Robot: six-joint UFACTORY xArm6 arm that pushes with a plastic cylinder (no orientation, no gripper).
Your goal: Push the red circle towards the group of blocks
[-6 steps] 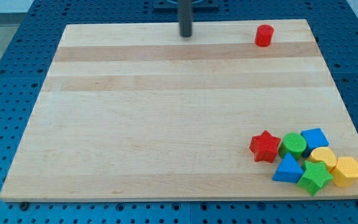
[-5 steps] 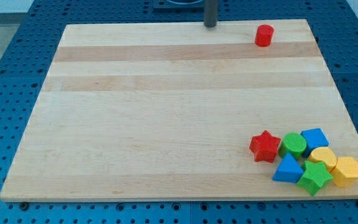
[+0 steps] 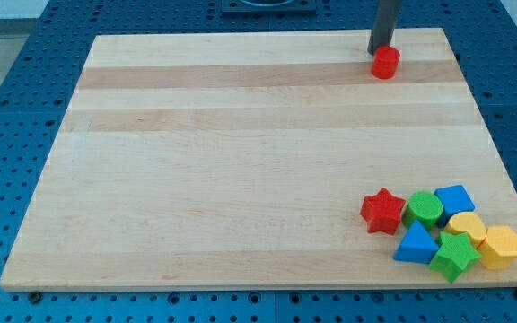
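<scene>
tip [image 3: 383, 49]: far right of board [image 3: 240, 161], touching far side of red circle [image 3: 385, 64]
red circle: far right, well apart from group
group: near right corner; red star [image 3: 382, 212] leftmost, w/ six more blocks right of it

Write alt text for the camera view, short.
My tip sits against the top of a red circle near the wooden board's top right; seven coloured blocks cluster at the bottom right.

Worktop [image 3: 240, 161]: pale wood with lengthwise grain bands, on a blue perforated base [image 3: 7, 135]. Blocks: red circle [image 3: 385, 63], red star [image 3: 382, 212], green circle [image 3: 425, 209], blue cube [image 3: 456, 199], blue triangle [image 3: 416, 243], green star [image 3: 456, 256], two yellow blocks [image 3: 467, 227] [image 3: 501, 246]. My tip [image 3: 382, 50]: dark grey.
</scene>
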